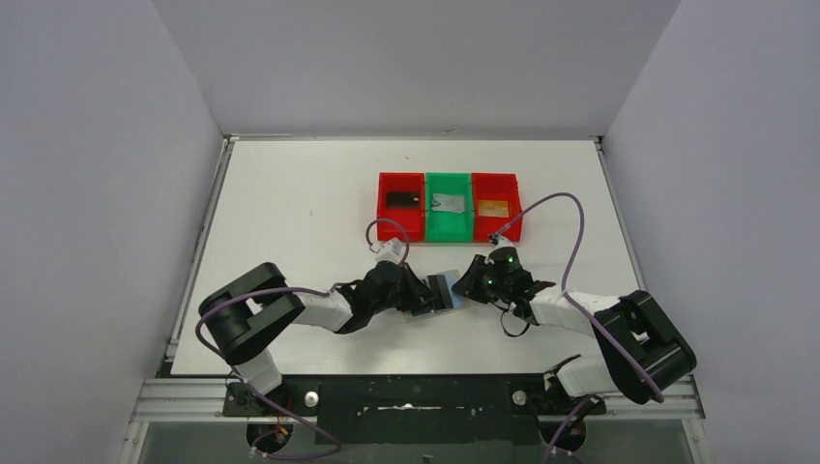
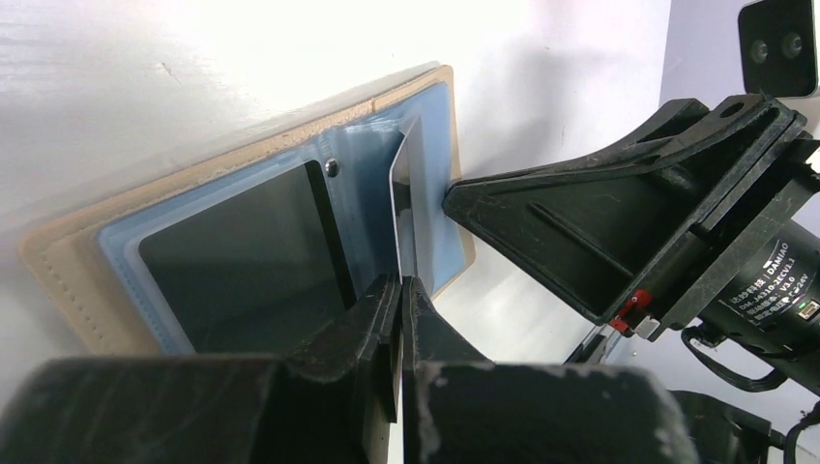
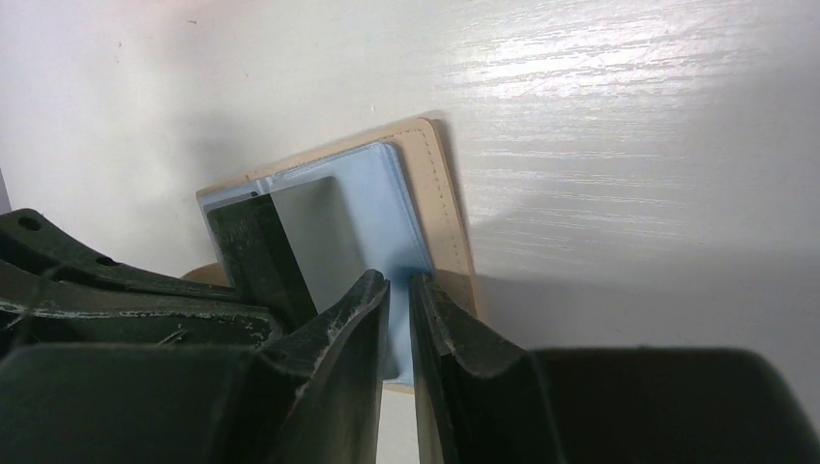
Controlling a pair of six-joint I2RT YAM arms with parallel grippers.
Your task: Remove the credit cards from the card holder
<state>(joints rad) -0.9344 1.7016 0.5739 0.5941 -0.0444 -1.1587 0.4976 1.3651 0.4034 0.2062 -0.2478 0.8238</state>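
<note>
Where left claw (image 2: 399,287) pinches, card holder (image 2: 360,155) leaf hidden

Overhead view's evenly lit and sharp — both wrist cams get harsh glare off the table (image 2: 290,58), close-up foreground soft.

Card holder leaf (image 2: 395,222) base hidden in left gripper (image 2: 399,286); card holder (image 2: 363,155) btm covered.

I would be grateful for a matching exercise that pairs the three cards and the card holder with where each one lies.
Things:
1 black card
2 silver card
3 gold card
4 card holder

Places:
A green bin
B table
C left red bin
D right red bin

Pairs: 1-C; 2-A; 3-D; 4-B
</note>
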